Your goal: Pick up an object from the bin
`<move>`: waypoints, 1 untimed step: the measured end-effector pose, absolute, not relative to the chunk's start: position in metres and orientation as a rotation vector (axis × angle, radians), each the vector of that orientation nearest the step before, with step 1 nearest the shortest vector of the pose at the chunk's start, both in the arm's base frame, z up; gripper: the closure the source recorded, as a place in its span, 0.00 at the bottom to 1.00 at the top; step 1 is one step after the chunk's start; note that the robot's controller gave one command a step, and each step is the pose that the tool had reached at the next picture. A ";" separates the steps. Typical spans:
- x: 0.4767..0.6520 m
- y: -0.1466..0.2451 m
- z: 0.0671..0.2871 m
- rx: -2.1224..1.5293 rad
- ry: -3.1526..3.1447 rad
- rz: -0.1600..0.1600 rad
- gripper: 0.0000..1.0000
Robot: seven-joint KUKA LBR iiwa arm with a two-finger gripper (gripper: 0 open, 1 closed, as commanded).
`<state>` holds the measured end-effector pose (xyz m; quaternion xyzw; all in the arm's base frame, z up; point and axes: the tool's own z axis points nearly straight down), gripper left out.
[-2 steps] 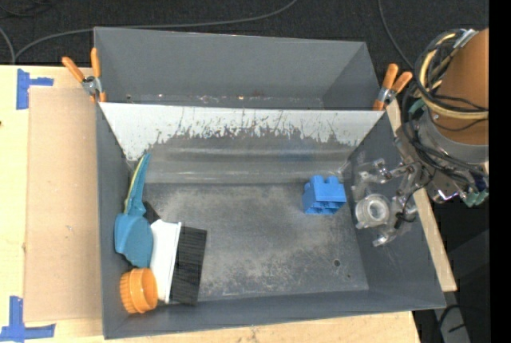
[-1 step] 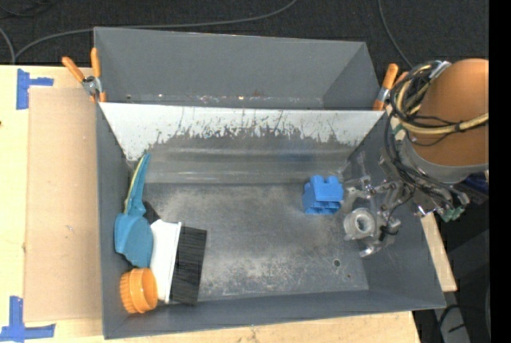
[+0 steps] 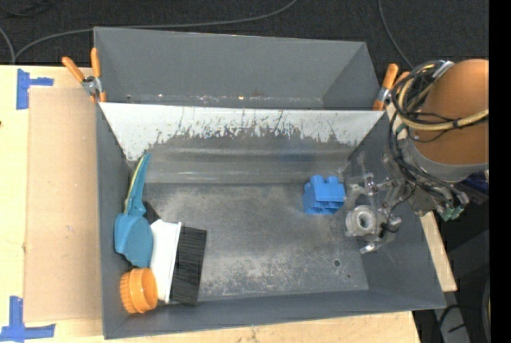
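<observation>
The tool [image 3: 365,223] hung at the right of the bin [image 3: 255,258], just beside a blue block [image 3: 323,195]; whether clenched or released could not be told.

By the bin's [image 3: 239,86] left wall, the white brush with black bristles [image 3: 177,260] lies against the lower end of a blue long-handled tool [image 3: 132,231]. I can't tell what that tool is. The arm [image 3: 447,126] hides part of the right wall and is cut off by the picture's right edge.
</observation>
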<state>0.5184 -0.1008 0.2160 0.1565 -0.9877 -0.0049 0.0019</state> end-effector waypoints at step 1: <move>0.514 -0.101 0.242 0.476 -3.089 -0.022 1.00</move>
